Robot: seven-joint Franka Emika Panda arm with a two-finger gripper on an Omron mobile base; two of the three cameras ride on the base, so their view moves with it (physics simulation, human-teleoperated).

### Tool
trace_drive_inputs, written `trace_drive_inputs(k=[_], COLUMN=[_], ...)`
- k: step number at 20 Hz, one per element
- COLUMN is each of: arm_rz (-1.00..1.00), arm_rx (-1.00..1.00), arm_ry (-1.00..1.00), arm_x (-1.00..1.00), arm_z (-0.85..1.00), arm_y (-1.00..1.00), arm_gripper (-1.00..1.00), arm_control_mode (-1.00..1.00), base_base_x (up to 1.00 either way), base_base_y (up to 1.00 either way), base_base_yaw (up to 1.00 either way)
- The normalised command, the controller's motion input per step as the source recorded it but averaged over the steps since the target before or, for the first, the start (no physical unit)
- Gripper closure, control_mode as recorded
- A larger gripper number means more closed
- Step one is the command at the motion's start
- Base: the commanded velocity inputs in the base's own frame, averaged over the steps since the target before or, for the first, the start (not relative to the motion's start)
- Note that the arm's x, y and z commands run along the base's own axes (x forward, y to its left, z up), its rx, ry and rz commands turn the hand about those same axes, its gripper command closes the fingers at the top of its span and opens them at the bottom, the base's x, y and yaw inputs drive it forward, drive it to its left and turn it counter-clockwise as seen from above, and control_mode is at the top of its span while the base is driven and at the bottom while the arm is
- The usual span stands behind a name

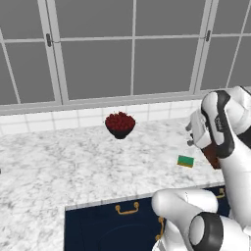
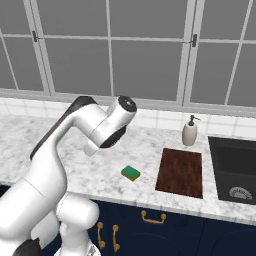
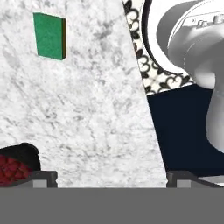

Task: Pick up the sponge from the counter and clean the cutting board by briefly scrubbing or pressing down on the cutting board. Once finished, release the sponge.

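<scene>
Gripper [image 3: 111,175] fingertips seen wide apart at lower edge of hand view, nothing held between. Sponge [image 3: 50,36] seen upper left there, flat on counter [image 3: 87,109]; in right base view sponge [image 2: 131,173] found centre frame, near left of cutting board [image 2: 180,172]. Fruit bowl [image 1: 120,125] placed upper centre of left base view.

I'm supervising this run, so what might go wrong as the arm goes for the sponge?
The sponge is small and flat on the counter, so the open gripper, high above it, may close short or strike stone. The cutting board lies close beside; a nudge might push the sponge onto it.
</scene>
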Motion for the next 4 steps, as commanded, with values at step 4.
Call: trace_drive_inputs(k=[4], arm_rz=[0.18], arm_rx=[0.48], arm_ry=[-0.27], arm_x=[-0.46], arm_z=[0.92], arm_y=[0.00], arm_gripper=[-1.00], arm_control_mode=[-1.00], base_base_x=[0.00], base_base_y=[0.00], base_base_yaw=[0.00])
